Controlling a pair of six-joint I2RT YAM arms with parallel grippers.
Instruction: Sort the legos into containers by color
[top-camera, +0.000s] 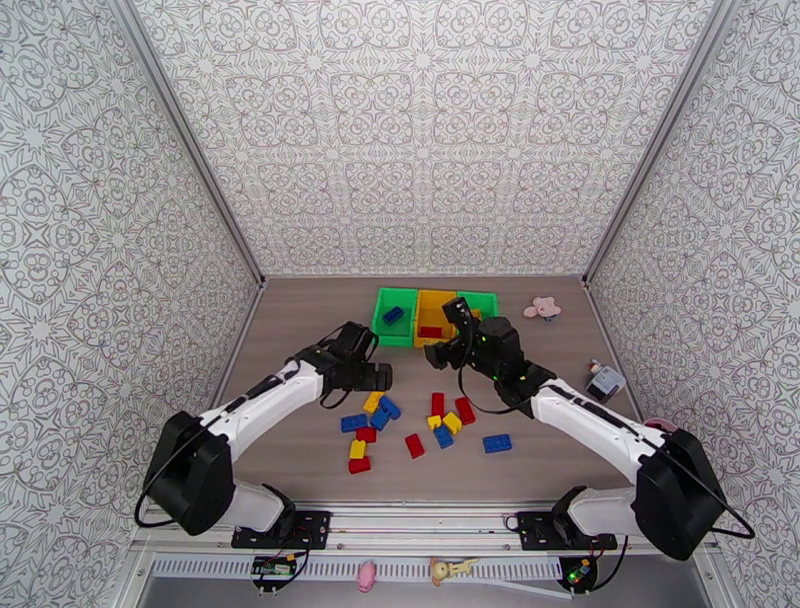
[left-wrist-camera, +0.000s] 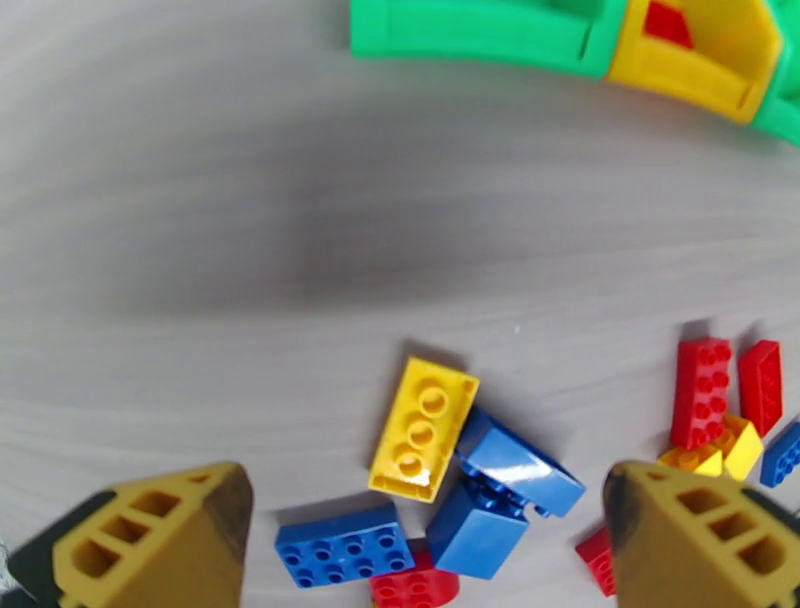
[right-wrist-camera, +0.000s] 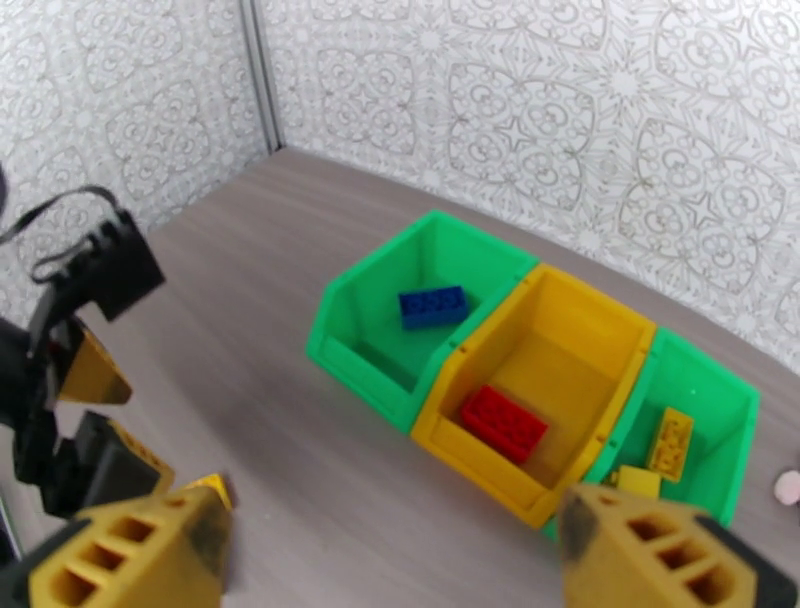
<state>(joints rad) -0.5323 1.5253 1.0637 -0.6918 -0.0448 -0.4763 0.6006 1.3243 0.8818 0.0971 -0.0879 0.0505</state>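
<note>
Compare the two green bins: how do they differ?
The left green bin holds one blue brick; the right green bin holds two yellow bricks. The left one ends the row on the left, the right one on the right, with the yellow bin between. Both are open-top, same shape.

Bare table (top-camera: 300, 330) lies open at centre left of the top view, from the wall to the containers (top-camera: 393, 341). The strip just below the bins is crowded: the left arm (top-camera: 300, 380) and the right arm (top-camera: 560, 405) reach into it from either side. Lower down the legos (top-camera: 410, 425) lie scattered with narrow gaps (in the left wrist view a yellow brick (left-wrist-camera: 423, 429) touches blue ones). A lone blue brick (top-camera: 497, 443) at lower right has free table all round. In the right wrist view all three bins stand open-topped, with floor room beside their few bricks
</note>
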